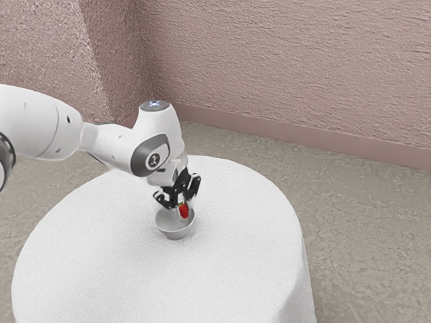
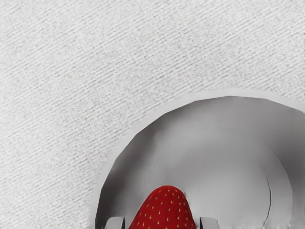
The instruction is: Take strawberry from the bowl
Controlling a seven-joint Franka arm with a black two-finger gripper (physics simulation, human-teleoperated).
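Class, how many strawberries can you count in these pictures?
1: the strawberry between the fingers, at the bowl. Another could be hidden behind it.

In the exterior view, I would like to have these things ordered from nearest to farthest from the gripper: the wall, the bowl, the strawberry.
1. Strawberry: nearest, held between the fingers of the gripper.
2. Bowl: next, just below the gripper, on the table.
3. Wall: farthest, in the background, beyond the table.
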